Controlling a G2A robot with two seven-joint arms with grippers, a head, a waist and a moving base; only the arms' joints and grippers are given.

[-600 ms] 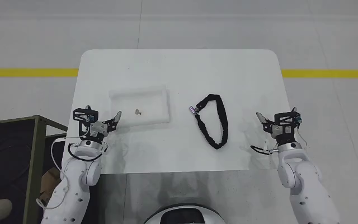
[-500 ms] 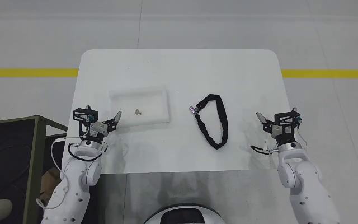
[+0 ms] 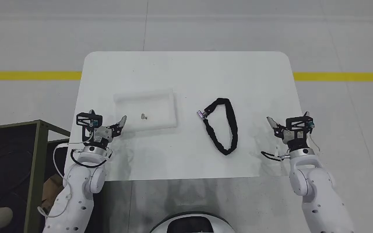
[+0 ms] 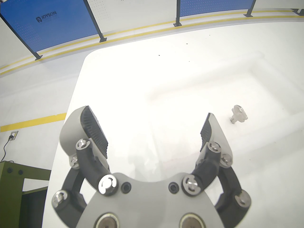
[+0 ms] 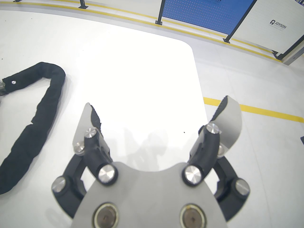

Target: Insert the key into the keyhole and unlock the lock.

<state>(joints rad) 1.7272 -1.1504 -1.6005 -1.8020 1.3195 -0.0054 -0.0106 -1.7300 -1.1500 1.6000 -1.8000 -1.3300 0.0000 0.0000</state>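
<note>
Your left gripper gapes empty beside the tray, seemingly staged for its key | right gripper gapes near lock.

The small silver key lay loose in a shallow white tray on the left part of the table. The chain lock, a loop in a black fabric sleeve, lay flat near the table's middle, well apart from the key. Its metal end pointed toward the tray, and it was perhaps closed there, though the joint was too small to tell.
</note>
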